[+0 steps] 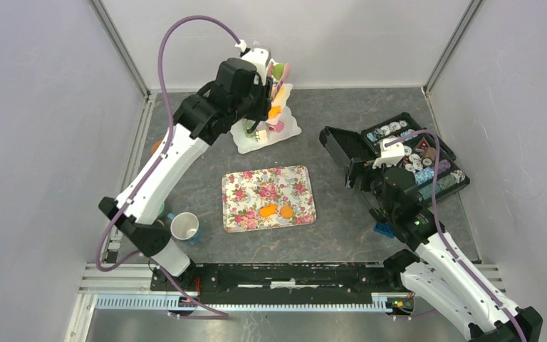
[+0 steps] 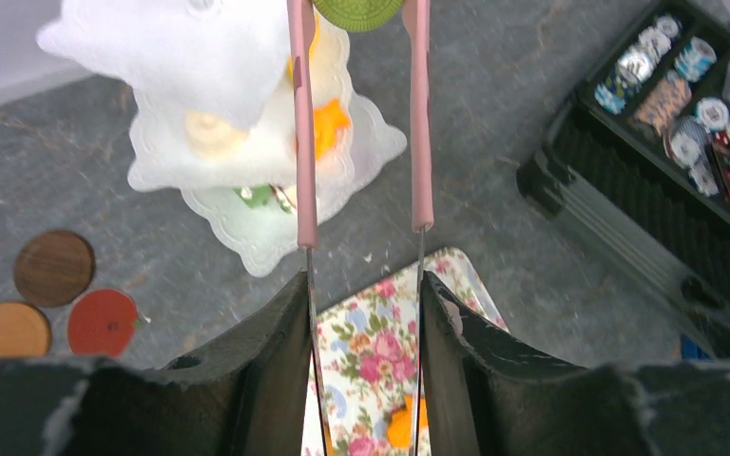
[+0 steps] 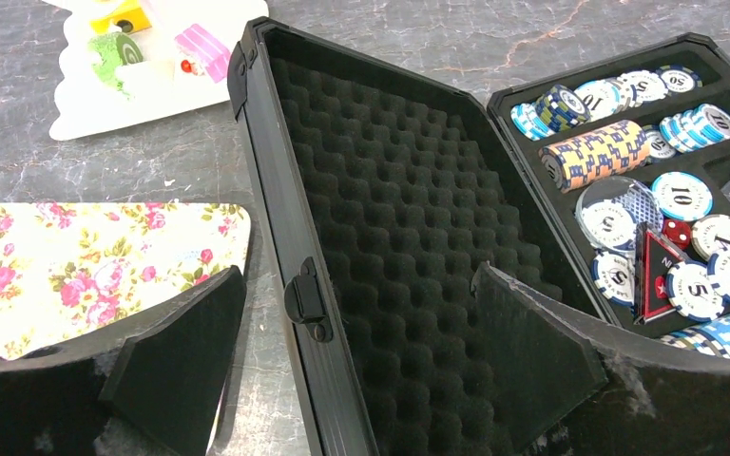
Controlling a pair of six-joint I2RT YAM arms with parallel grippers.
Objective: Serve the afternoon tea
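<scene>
Left jaws are pressed onto a pair of pink-sleeved tongs [image 2: 420,142], the two blades running straight out ahead between the fingers. At the far tips of the tongs a round green biscuit [image 2: 356,11] is pinched, partly cut off by the top edge of my left wrist view. Just ahead and to the left of these jaws stands the white tiered stand [image 2: 247,228], with an orange cake [image 2: 328,123] and a pale yellow cake [image 2: 211,131] on its shelves. Below the jaws lies the floral tray [image 2: 371,351] on the grey surface [image 1: 342,228], and from overhead I see two orange pieces [image 1: 268,210] side by side on it. Off to the left of the jaws three saucers sit flat on the surface: a brown saucer [image 2: 53,268], a tan saucer [image 2: 7,330] and a red-orange saucer [image 2: 102,322], the last two close together. A white cup [image 1: 184,226] stands upright well behind the jaws, near the left arm's base.

Right jaws are spread wide with nothing in them, hovering over the foam-lined open lid of the black case [image 3: 390,237]. Poker chips [image 3: 608,147] fill the tray ahead and to their right, while a green roll cake [image 3: 114,49] and a pink cake [image 3: 204,46] rest on the stand's lowest tier ahead and to their left
</scene>
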